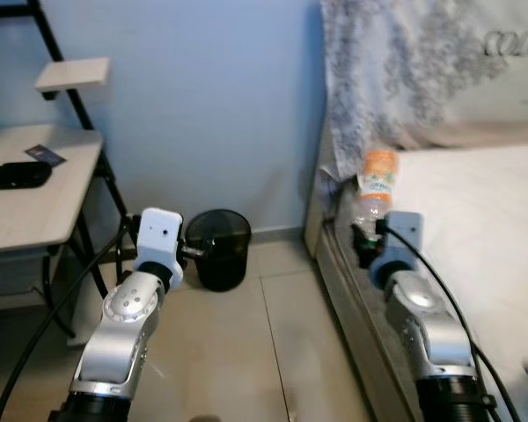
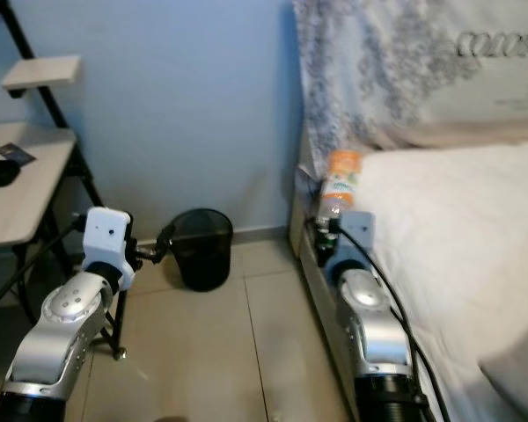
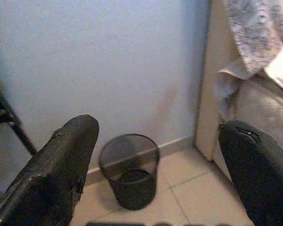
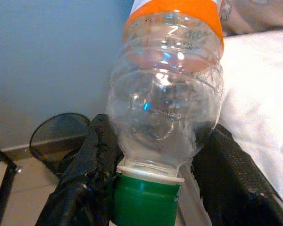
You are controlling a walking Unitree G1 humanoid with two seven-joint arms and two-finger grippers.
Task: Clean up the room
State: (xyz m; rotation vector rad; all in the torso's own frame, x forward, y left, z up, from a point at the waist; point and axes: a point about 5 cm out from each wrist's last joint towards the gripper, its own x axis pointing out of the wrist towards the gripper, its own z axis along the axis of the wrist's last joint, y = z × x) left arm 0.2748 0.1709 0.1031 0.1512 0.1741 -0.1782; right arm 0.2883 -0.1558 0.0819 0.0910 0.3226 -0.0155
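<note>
The right gripper (image 4: pixel 148 179) is closed on an upside-down bottle (image 4: pixel 167 89) by the bed (image 1: pixel 475 229). The bin (image 1: pixel 218 248) sits to its left, nearer the wide-open, empty left gripper (image 3: pixel 155 165).

The bottle (image 4: pixel 165 108) is clear, glossy ribbed plastic with an orange label band and a smooth green plastic cap (image 4: pixel 146 200), and the right claw (image 4: pixel 148 188) gripping it has matt, rough black fingers (image 4: pixel 92 174). The bin (image 3: pixel 129 169) is dark wire mesh on smooth, pale floor tiles (image 1: pixel 238 352). The bed (image 2: pixel 458 229) wears soft white cloth, and the worktop (image 1: pixel 31 198) looks like pale, matt wood.
</note>
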